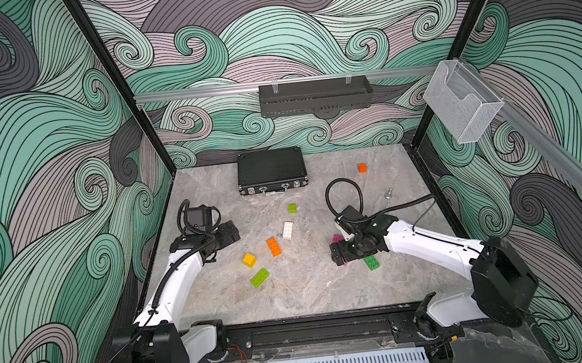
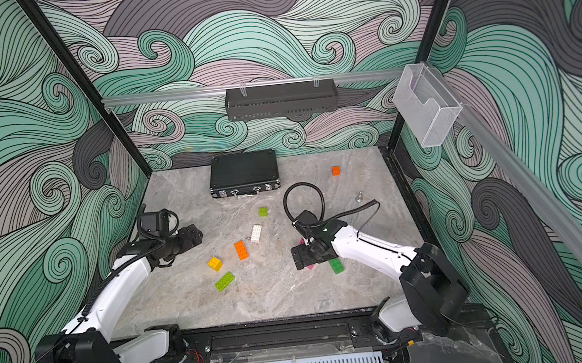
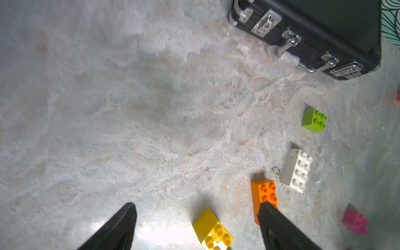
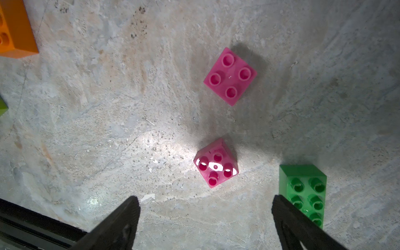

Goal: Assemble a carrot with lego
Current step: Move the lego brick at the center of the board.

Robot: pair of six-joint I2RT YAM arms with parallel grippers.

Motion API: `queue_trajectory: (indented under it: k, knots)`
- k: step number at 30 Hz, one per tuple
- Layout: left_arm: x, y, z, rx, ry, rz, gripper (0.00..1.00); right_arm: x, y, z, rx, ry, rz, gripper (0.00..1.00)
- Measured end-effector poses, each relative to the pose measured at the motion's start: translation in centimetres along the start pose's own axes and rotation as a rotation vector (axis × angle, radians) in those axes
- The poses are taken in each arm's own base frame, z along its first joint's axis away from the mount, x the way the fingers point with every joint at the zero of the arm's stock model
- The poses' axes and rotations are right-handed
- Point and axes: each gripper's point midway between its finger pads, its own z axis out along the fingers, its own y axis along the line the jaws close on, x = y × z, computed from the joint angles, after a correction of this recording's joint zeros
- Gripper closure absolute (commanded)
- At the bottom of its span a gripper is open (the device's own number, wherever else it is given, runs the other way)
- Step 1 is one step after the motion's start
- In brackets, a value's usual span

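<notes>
Right wrist view gives us two pink bricks (image 4: 230, 76) (image 4: 216, 165), nearly hidden from above; orange brick (image 1: 274, 246) lies lengthwise toward the back edge of the bench (image 1: 312, 290). The left end effector (image 3: 195, 205) and right end effector (image 4: 205, 197) gape empty.

Two pink bricks (image 4: 230, 76) (image 4: 216, 164), two lime green bricks (image 1: 292, 208) (image 1: 260, 277), one orange brick (image 1: 274, 246), one yellow brick (image 1: 249, 260), one white brick (image 1: 288, 231) and one dark green brick (image 4: 303, 190) are counted; one orange cube (image 1: 362, 168); one black briefcase (image 1: 270, 168); one small metal piece (image 1: 389, 193).

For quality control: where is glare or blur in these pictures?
Right wrist view: strong glare on the pink brick nearer the right claw and the table beside it. Left wrist view: white glare by the yellow brick; bare table beyond looks soft. Both top views: even light, no strong glare.
</notes>
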Motion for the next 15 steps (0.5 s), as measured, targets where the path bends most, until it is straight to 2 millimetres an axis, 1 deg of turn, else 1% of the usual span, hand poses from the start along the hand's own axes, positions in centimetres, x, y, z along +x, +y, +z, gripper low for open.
queue_trajectory:
  k: [1, 5, 7, 9, 11, 13, 14, 15]
  knots:
    - [0.8, 0.1, 0.2, -0.001, 0.027, -0.017, 0.21, -0.1, 0.0, -0.1, 0.001, -0.003, 0.0, 0.03]
    - [4.8, 0.6, 1.0, -0.023, 0.154, -0.075, 0.24, -0.8, 0.1, -0.5, 0.004, -0.021, -0.001, 0.01]
    - [6.2, 0.7, 1.3, -0.041, 0.208, -0.089, 0.28, -1.0, 0.1, -0.7, 0.007, -0.029, -0.002, 0.01]
    - [7.1, 0.8, 1.8, -0.059, 0.25, -0.104, 0.34, -1.1, 0.1, -0.9, 0.008, -0.035, -0.002, 0.01]
    - [7.7, 0.8, 2.3, -0.072, 0.281, -0.118, 0.38, -1.1, 0.1, -1.1, 0.008, -0.041, -0.002, 0.0]
    - [8.1, 0.7, 2.5, -0.081, 0.297, -0.129, 0.49, -1.2, 0.1, -1.4, 0.007, -0.051, -0.002, 0.0]
    - [8.3, 0.7, 2.5, -0.085, 0.301, -0.134, 0.54, -1.2, 0.0, -1.6, 0.006, -0.056, -0.002, 0.0]
    - [8.4, 0.7, 2.4, -0.088, 0.304, -0.135, 0.55, -1.2, 0.0, -1.8, 0.005, -0.06, -0.002, 0.0]
